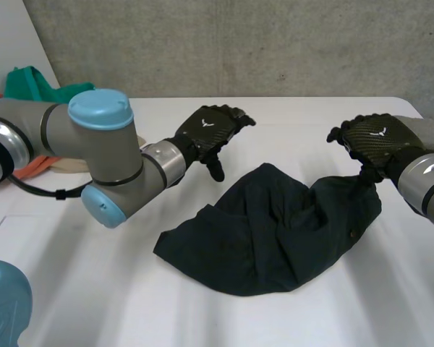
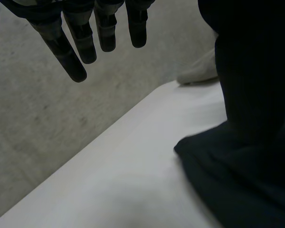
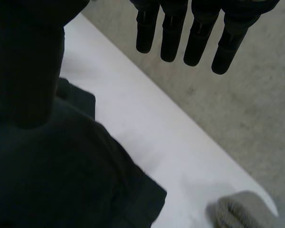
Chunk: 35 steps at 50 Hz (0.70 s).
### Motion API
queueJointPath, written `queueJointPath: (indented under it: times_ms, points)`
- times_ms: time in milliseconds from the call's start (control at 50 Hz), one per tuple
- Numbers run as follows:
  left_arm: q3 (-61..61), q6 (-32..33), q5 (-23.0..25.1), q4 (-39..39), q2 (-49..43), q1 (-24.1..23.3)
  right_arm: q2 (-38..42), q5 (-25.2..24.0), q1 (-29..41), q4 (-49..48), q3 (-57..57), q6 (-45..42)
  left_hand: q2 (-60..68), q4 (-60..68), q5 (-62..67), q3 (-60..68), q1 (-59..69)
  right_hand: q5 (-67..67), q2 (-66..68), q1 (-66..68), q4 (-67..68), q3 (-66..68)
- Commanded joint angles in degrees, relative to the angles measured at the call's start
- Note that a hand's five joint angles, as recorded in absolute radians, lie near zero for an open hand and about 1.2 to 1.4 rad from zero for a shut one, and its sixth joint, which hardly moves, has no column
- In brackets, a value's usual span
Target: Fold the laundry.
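A dark, crumpled garment (image 1: pixel 267 231) lies in a heap on the white table (image 1: pixel 296 119), a little right of the middle. My left hand (image 1: pixel 206 130) hovers above the table just behind the garment's left end, open, its thumb pointing down and holding nothing. In the left wrist view its fingers (image 2: pixel 76 42) are straight, with the garment (image 2: pixel 242 175) below the palm. My right hand (image 1: pixel 376 137) is open over the garment's right end, which rises to its thumb. Its fingers (image 3: pixel 199 38) stand straight, apart from the cloth (image 3: pixel 52 175).
A green cloth (image 1: pixel 29 83) and an orange and beige pile (image 1: pixel 40 166) lie at the table's back left, behind my left arm (image 1: pixel 101 152). A grey concrete wall (image 1: pixel 239 43) runs behind the table's far edge. Bare table lies in front of the garment.
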Motion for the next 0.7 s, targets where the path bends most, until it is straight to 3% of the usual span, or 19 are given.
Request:
queueJointPath:
  times_ms: [20,180,260,280,320,340,360,400,420,580,700]
  points:
    - [10.2,-0.7,3.4,-10.2,-4.2,-3.8,8.9,-0.5,-3.1,10.8,-9.2,-2.7,-0.4,-5.7,-0.7,-1.0,-0.7,2.5,2.4,1.8,1.9,1.8]
    - [19.6,4.1,2.1,-15.9,-12.4,-10.6,17.8,-1.1,-4.3,10.7,-12.8,-5.9,2.6,-2.6,2.3,2.0,2.4,4.0,3.9,3.4,3.4,3.3]
    - [22.6,8.8,-1.6,-16.7,-16.1,-13.0,19.9,-1.3,-4.4,8.0,-12.0,-5.9,2.8,-2.5,2.5,2.2,2.5,7.5,7.4,6.9,6.9,6.9]
    - [23.7,10.4,-3.1,-17.0,-17.3,-13.8,20.0,-1.1,-4.4,6.9,-11.2,-5.8,5.0,-0.3,4.6,4.4,4.7,14.5,14.5,13.9,13.9,13.9]
    - [24.5,11.9,-4.5,-17.0,-18.3,-14.5,19.8,-1.3,-4.4,6.1,-10.3,-5.7,13.3,8.1,13.0,12.7,13.1,29.0,28.9,28.3,28.4,28.3]
    - [24.9,13.4,-5.9,-17.0,-19.0,-14.9,19.7,-1.3,-4.4,5.5,-9.8,-5.7,27.4,22.1,27.1,26.8,27.1,37.4,37.3,36.7,36.8,36.7]
    - [25.0,14.2,-6.7,-17.0,-19.0,-15.0,19.1,-1.3,-4.4,4.3,-9.0,-5.6,37.0,31.8,36.7,36.4,36.8,56.5,56.4,55.8,55.8,55.8]
    - [25.0,15.7,-8.4,-16.8,-19.0,-15.2,18.1,-1.3,-4.3,2.8,-7.8,-5.4,58.0,52.8,57.7,57.4,57.8,58.5,58.4,57.9,57.9,57.9]
    - [24.8,17.0,-10.5,-16.4,-18.4,-15.4,17.5,-1.2,-4.3,2.1,-7.3,-5.3,67.4,62.2,67.1,66.8,67.2,58.5,58.4,57.9,57.9,57.9]
    - [14.5,21.3,-20.9,-11.2,-6.1,-15.4,6.7,-1.0,-3.9,-3.7,-2.3,-4.5,67.5,62.3,67.2,66.9,67.3,58.5,58.4,57.9,57.9,57.9]
    - [2.9,21.4,-21.0,-6.2,8.1,-12.8,-1.3,-0.3,-1.1,-3.5,-2.2,-4.3,67.5,62.3,67.2,66.9,67.3,58.5,58.4,57.9,57.9,57.9]
